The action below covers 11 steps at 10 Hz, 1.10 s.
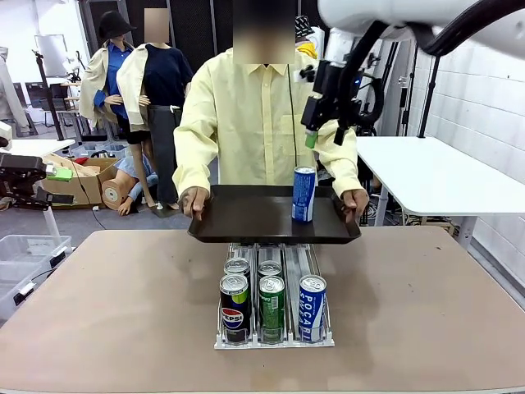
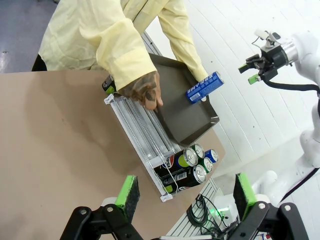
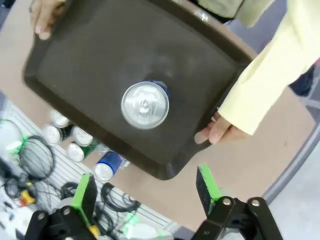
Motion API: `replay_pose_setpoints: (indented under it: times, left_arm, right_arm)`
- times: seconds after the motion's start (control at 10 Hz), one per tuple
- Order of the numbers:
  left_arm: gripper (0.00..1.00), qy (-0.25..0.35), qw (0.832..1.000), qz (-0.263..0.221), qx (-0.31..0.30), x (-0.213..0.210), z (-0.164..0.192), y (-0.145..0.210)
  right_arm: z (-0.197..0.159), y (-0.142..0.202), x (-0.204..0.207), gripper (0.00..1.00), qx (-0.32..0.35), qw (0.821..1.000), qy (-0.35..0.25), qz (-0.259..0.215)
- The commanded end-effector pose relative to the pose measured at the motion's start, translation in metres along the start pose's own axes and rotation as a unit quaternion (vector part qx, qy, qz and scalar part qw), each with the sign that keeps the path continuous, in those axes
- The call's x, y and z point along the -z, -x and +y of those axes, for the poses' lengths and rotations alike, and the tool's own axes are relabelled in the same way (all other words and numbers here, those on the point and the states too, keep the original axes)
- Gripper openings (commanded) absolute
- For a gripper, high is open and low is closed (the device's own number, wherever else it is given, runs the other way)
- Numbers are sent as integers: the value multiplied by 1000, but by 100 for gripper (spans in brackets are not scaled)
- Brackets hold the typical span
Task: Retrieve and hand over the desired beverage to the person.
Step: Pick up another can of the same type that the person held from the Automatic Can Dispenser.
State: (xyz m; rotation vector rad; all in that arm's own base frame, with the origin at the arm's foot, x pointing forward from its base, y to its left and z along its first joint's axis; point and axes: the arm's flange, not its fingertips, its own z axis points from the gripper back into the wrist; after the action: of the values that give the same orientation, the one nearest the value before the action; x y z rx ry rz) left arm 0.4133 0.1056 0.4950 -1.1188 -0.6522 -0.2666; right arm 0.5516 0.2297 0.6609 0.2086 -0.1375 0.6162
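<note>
Right gripper (image 1: 325, 138) hangs high above the right end of the tray (image 1: 246, 220), jaws spread wide with nothing between them. Its wrist view looks straight down past the green pads (image 3: 84, 194) onto the silver top of the blue can (image 1: 303, 194).

That can stands upright on the right half of the dark tray, apart from the rim. Its side carries white lettering too small to read.

Across the table, the person (image 1: 262, 107), in a pale-yellow shirt, holds the tray level with both hands (image 1: 194, 201), one on each short side. The tray hovers over the far end of the rack (image 1: 275, 342).

Left gripper (image 2: 186, 194) is spread as well and empty, well apart from the tray and rack, off to the left.

The white rack sits mid-table on the brown top (image 1: 98, 312) and has three lanes running near to far. At its near end stand three cans:
- On the left, a black one (image 1: 234, 310) with the Pepsi globe and "PEPSI".
- In the middle, a green one (image 1: 272, 304) whose label I cannot read.
- On the right, a blue one (image 1: 312, 309) with sideways white letters starting "POCA".

Two more cans (image 1: 238, 267) sit just behind, in the left and middle lanes, showing little but their silver tops.
</note>
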Motion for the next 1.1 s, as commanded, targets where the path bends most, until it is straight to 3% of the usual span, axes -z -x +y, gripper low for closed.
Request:
replay_pose_setpoints:
  times: [0.0, 0.3, 0.5, 1.0]
  left_arm:
    - [100, 7, 1000, -4, -1, -2, -2, 0]
    - [100, 7, 1000, -4, -1, -2, -2, 0]
    - [100, 7, 1000, -4, -1, -2, -2, 0]
    - [100, 7, 1000, -4, -1, -2, -2, 0]
  right_arm:
    - [-22, 58, 1, 100, 14, 998, -55, -40]
    - [-66, 114, -8, 100, 55, 988, -118, -83]
    - [-97, 158, 4, 100, 80, 969, -192, -136]
    - [-145, 247, 66, 100, 112, 890, -358, -261]
